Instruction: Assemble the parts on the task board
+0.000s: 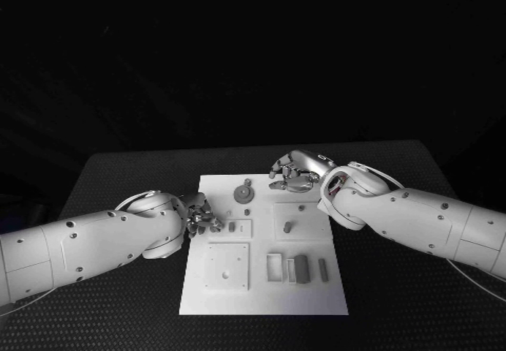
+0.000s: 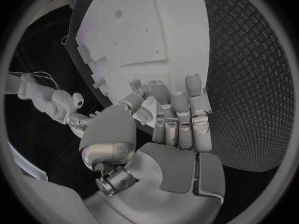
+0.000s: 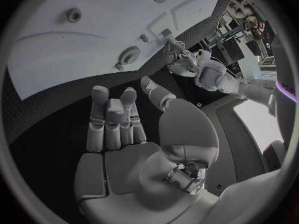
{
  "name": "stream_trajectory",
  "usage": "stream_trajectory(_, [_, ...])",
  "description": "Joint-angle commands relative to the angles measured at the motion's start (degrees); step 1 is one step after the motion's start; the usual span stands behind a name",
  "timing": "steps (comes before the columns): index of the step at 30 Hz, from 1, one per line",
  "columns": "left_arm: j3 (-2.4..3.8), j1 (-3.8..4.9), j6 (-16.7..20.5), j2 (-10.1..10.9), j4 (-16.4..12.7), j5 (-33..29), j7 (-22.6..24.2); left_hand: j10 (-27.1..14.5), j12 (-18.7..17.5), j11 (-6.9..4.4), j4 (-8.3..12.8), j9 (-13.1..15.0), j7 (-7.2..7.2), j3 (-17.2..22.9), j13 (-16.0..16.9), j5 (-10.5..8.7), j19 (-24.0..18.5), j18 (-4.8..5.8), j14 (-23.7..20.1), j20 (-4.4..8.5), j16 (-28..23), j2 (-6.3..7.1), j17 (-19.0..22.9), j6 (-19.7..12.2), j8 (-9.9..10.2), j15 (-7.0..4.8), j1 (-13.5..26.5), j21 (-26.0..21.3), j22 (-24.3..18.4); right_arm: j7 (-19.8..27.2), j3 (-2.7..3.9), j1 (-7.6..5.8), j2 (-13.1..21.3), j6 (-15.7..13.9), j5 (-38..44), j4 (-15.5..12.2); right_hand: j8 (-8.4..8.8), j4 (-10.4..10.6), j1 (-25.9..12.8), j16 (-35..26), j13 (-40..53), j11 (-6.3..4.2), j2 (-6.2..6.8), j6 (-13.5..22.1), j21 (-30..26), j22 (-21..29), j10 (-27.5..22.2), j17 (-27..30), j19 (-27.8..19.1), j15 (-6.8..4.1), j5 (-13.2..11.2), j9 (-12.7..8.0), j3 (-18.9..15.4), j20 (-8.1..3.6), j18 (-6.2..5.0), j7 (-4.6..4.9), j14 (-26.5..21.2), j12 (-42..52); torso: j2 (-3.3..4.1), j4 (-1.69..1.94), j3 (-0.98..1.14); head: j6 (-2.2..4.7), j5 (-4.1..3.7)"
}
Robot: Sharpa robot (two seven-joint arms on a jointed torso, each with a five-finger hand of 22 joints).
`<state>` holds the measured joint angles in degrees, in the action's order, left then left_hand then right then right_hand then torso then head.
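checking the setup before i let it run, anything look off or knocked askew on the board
Nothing stands out. The task board lies square on the table, the round gear-like part lies flat near its far end, and the upright blocks stand straight. The left hand seems to hold something, and the right hand holds nothing.

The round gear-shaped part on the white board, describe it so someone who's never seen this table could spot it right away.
Start at the white task board in the middle of the black table. Go to its far end, between the two hands: the gear lies there, just off the right hand. It is the larger of two round, toothed pieces side by side; its other neighbours are straight blocks and square plates.
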<state>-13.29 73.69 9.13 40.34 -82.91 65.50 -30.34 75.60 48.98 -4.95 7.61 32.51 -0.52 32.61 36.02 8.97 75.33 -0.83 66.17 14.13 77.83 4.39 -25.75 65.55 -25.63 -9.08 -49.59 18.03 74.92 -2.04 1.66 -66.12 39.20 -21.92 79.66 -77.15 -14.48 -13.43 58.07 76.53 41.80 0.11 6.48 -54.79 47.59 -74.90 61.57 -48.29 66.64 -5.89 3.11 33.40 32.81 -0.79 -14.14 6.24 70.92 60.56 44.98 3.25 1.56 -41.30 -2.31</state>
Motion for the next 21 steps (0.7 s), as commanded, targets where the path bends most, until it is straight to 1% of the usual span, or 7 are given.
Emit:
stream_trajectory(1, [-0.29, -0.43, -1.3, -0.2, -0.2, -0.3, -0.3, 0.2, 0.1, -0.18, -0.6, -0.1, -0.58, 0.0, 0.1, -0.31, 0.2, 0.83, 0.2, 0.39, 0.1, 0.46, -0.1, 0.4, 0.1, -0.19, 0.1, 0.3, 1.2, 0.4, 0.02, 0.03, 0.0, 0.5, 0.0, -0.1, 0.32, 0.3, -0.4, -0.3, 0.0, -0.01, 0.01, 0.0, -0.2, -0.8, -0.5, -0.1, 0.0, -0.23, 0.2, 0.1, 0.1, -0.41, -0.86, 0.34, 0.3, -0.1, -0.01, 0.0, 0.02, 0.03, 0.0])
stream_trajectory(6, [-0.29, -0.43, -1.2, -0.2, -0.1, -0.3, -0.4, 0.2, 0.1, -0.18, -1.2, -0.1, -0.57, -0.2, 0.2, -0.34, 0.1, 0.83, 0.1, 0.4, 0.1, 0.75, -0.1, 0.4, 0.0, -0.19, 0.4, 0.3, 1.2, 0.4, 0.02, 0.03, 0.1, 0.5, 0.0, -0.1, 0.32, 0.3, -0.4, -0.3, 0.0, -0.01, 0.02, 0.0, -0.2, -0.8, -0.5, -0.1, -0.1, -0.23, 0.2, 0.1, 0.1, -0.41, -0.86, 0.34, 0.3, -0.1, 0.01, 0.01, 0.03, 0.03, 0.01])
stream_trajectory(13, [-0.29, -0.45, -1.2, -0.2, -0.1, -0.3, -0.3, 0.2, 0.1, -0.21, -1.1, -0.1, -0.54, -0.1, 0.2, -0.02, 0.1, 0.8, 0.1, 0.48, 0.1, 0.28, -0.1, 0.4, 0.0, -0.23, -0.2, 0.3, 1.2, 0.4, 0.02, 0.03, 0.0, 0.5, 0.0, 0.0, 0.33, 0.3, -0.4, -0.3, 0.0, 0.0, 0.03, 0.0, -0.2, -0.8, -0.5, -0.1, -0.1, -0.23, 0.2, 0.1, 0.1, -0.41, -0.86, 0.35, 0.3, -0.1, 0.01, -0.01, -0.01, 0.04, -0.03])
stream_trajectory(20, [-0.29, -0.45, -1.1, -0.1, -0.1, -0.3, -0.4, 0.2, 0.1, -0.24, -0.2, 0.0, -0.52, 0.0, 0.4, 0.73, 0.1, 0.83, 0.2, 0.53, 0.2, -0.98, -0.2, 0.5, -0.1, -0.25, -1.5, 0.5, 1.2, 0.5, 0.02, 0.03, 0.0, 0.5, 0.0, 0.0, 0.33, 0.3, -0.4, -0.3, 0.0, 0.0, 0.03, 0.0, -0.2, -0.8, -0.5, -0.1, -0.1, -0.23, 0.2, 0.1, 0.1, -0.41, -0.86, 0.35, 0.3, -0.1, 0.0, 0.02, -0.05, 0.06, -0.05])
stream_trajectory(21, [-0.29, -0.45, -1.2, -0.1, -0.1, -0.3, -0.4, 0.3, 0.1, -0.25, 0.2, 0.0, -0.5, 0.2, 0.4, 0.86, 0.1, 0.83, 0.2, 0.55, 0.2, -1.41, -0.2, 0.5, -0.1, -0.25, -2.0, 0.5, 1.3, 0.5, 0.02, 0.03, 0.0, 0.5, 0.0, 0.0, 0.34, 0.3, -0.4, -0.3, 0.0, 0.0, 0.03, 0.0, -0.2, -0.8, -0.5, -0.1, -0.1, -0.23, 0.2, 0.1, 0.1, -0.41, -0.86, 0.35, 0.3, -0.1, 0.0, 0.01, -0.04, 0.04, -0.04])
